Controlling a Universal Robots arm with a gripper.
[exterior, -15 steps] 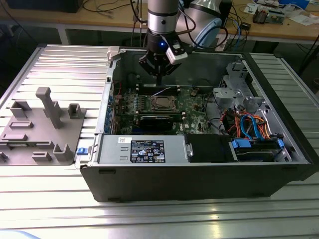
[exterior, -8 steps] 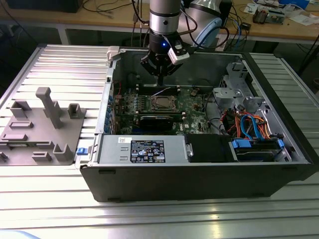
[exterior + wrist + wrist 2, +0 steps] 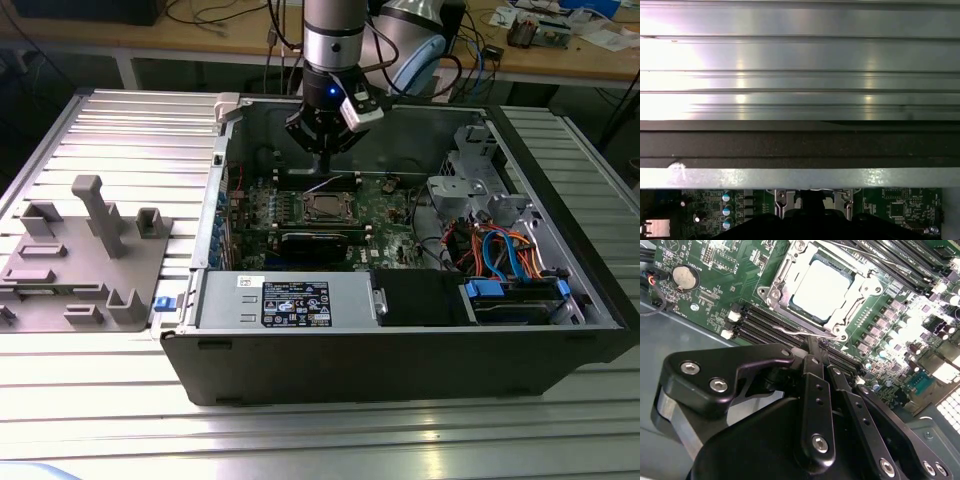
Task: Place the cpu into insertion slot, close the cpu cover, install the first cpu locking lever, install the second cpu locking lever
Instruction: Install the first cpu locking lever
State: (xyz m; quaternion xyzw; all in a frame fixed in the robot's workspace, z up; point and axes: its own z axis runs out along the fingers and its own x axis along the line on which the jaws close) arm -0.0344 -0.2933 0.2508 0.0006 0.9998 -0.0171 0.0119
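The black gripper hangs just above the square, pale-rimmed insertion slot, fingers drawn together on nothing. Below its tips the flat silver-grey cpu already sits in the slot, with the thin silvery metal cpu cover framing it. A thin wire lever runs along the socket's near edge; the fingertips could slip off it. Whether either lever is latched, I can't tell.

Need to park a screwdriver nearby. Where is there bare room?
Free: the ribbed table behind the grey fixture, and the strip in front of the computer case. Crowded: inside the case, around the gripper and cpu.
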